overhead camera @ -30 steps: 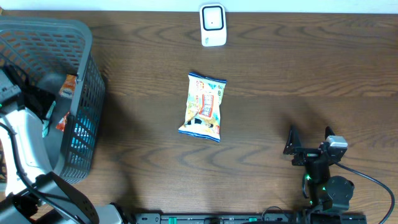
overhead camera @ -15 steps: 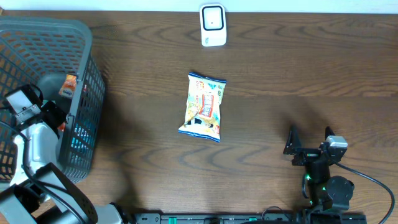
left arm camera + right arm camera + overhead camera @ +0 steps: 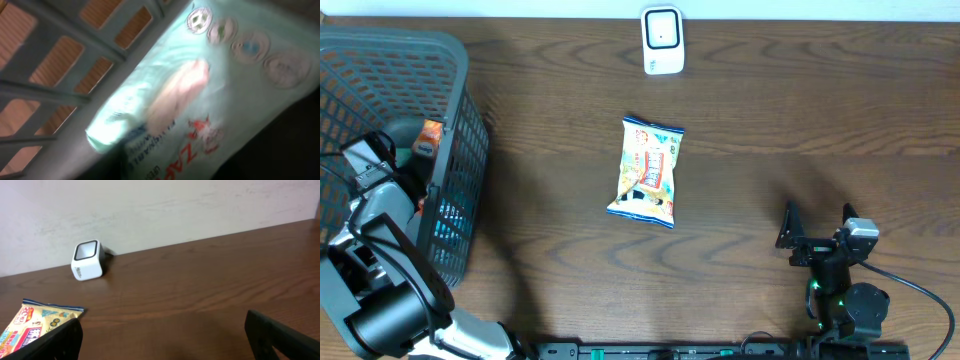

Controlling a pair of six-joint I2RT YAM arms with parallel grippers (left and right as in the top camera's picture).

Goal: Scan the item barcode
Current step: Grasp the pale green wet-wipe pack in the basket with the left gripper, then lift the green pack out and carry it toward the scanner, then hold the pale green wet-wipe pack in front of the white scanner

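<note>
The white barcode scanner stands at the table's far edge, also in the right wrist view. A colourful snack bag lies flat mid-table. My left gripper reaches down into the grey basket. Its wrist view is filled by a mint-green packet with red lettering, pressed close against the basket's slatted wall. Blur hides how the jaws stand. My right gripper rests open near the front right, nothing between its fingers.
An orange packet shows inside the basket beside my left arm. The basket takes up the table's left end. A pale wall rises behind the scanner.
My left arm has swung deeper into the basket and down toward the packets. The right arm, snack bag and scanner have not moved.
</note>
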